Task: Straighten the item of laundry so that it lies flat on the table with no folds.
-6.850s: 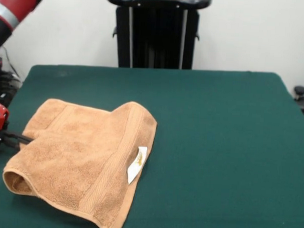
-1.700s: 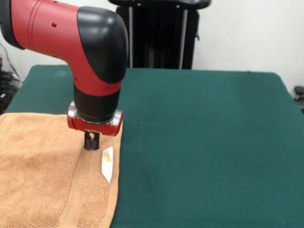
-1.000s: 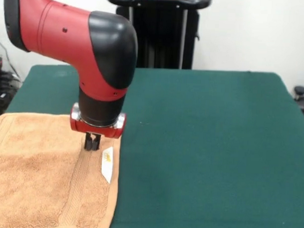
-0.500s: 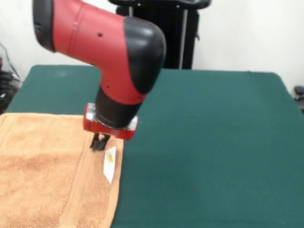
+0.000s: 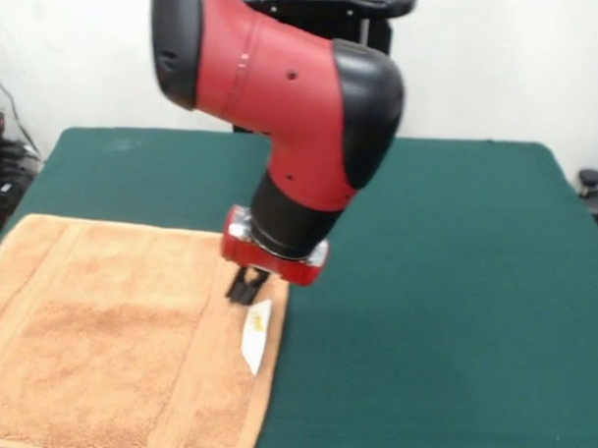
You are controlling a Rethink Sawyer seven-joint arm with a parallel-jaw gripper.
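The light orange-tan towel [image 5: 108,345] lies spread out on the dark green table [image 5: 454,288] at the near left. Its band stripes run near the left and right edges. The white label [image 5: 256,337] sticks out at the right edge. My gripper [image 5: 244,289] points down under the red and black arm. Its fingers are closed together on the towel's right band, just above the label. The towel's near edge runs out of the picture at the bottom.
The black pedestal [image 5: 376,35] stands at the table's far side. Cables and equipment [image 5: 0,174] sit off the table's left edge, and a dark object [image 5: 595,185] sits off the right edge.
The arm has moved to the right and the towel has slid right with it. The towel's left edge and far left corner now show on the table. Earlier it lay folded.
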